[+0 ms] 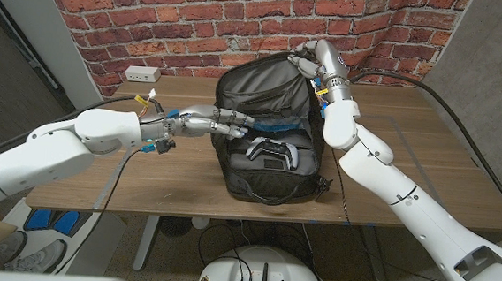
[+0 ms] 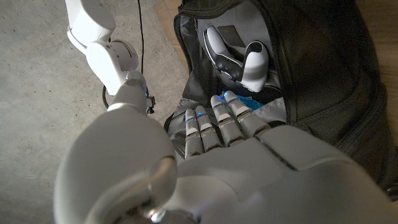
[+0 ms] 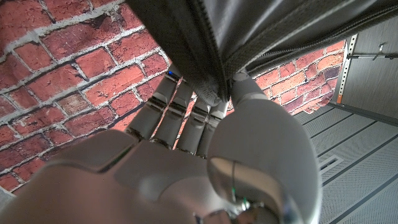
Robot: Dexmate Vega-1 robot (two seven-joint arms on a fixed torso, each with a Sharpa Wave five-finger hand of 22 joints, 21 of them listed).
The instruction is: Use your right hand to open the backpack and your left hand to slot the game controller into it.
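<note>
A black backpack (image 1: 263,93) lies on the wooden table (image 1: 427,153) with its front flap lifted up. My right hand (image 1: 308,58) grips the flap's top edge (image 3: 214,93) and holds it raised. Inside the open compartment lies a white and black game controller (image 1: 272,152), also seen in the left wrist view (image 2: 239,56). My left hand (image 1: 221,121) reaches in from the left, fingers straight and together at the backpack's opening, holding nothing. Its fingertips (image 2: 214,115) stop just short of the controller, over a blue lining strip.
A white power strip (image 1: 140,73) sits at the table's back left near the brick wall. Black cables run behind the right arm. Blue and grey flat pieces lie on a white surface at the lower left.
</note>
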